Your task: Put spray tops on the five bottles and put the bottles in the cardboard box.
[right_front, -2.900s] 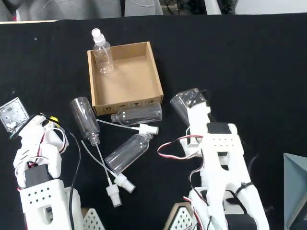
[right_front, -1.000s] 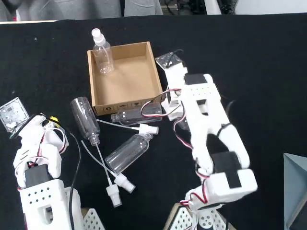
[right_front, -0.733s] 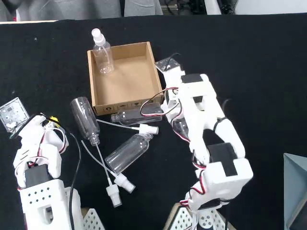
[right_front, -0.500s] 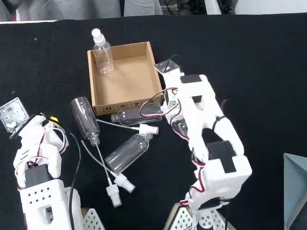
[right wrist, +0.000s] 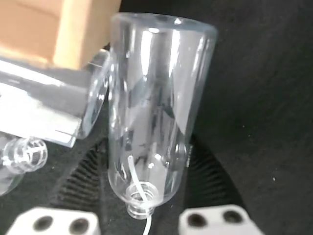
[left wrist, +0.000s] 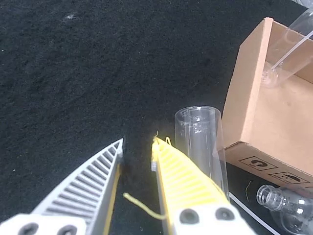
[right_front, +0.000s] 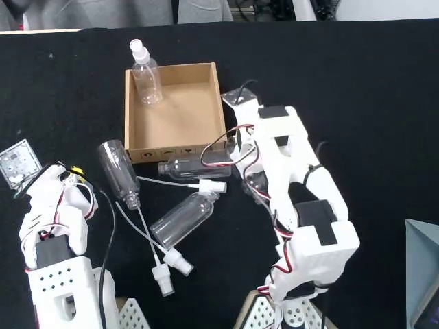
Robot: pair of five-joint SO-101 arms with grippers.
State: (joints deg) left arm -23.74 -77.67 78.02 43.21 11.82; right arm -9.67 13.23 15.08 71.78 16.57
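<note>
cardboard box (right_front: 182,113), spray-topped bottle (right_front: 147,79) inside; right claw (right wrist: 146,166) gripping clear bottle (right wrist: 154,88)

bottle (right wrist: 151,98) in right tool (right wrist: 146,176) mostly hidden under arm (right_front: 288,157) in high view; box (right wrist: 54,29) cut off @ edge, right wrist view.

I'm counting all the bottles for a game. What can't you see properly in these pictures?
High view: the right arm covers most of the held bottle.
Left wrist view: the picture edge cuts off the standing bottle in the box.
Right wrist view: the edge cuts off the lying bottle.
</note>
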